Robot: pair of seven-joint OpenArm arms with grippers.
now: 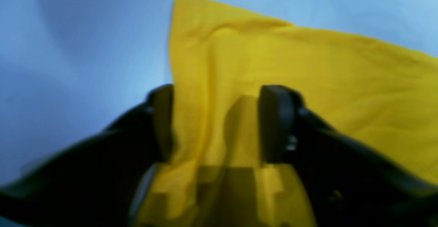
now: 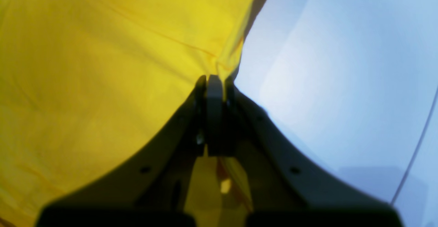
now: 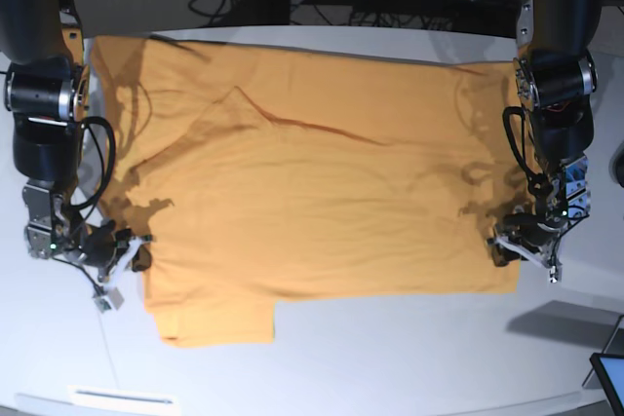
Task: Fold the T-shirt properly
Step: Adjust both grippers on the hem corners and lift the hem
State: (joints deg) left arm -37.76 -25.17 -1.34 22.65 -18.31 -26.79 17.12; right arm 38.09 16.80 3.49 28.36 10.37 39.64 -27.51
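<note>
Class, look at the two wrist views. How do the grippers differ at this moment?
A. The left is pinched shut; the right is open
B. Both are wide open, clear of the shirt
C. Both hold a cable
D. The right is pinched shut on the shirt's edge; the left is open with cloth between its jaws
D: the right gripper has its jaws pressed together on the T-shirt edge, while the left gripper has jaws apart with cloth between.

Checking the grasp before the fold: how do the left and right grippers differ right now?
The left gripper has its jaws apart with the T-shirt lying between them; the right gripper has its jaws pressed together on a shirt edge. In the base view, left sits at the right edge, right at the left edge. Both are low, at the cloth.
</note>
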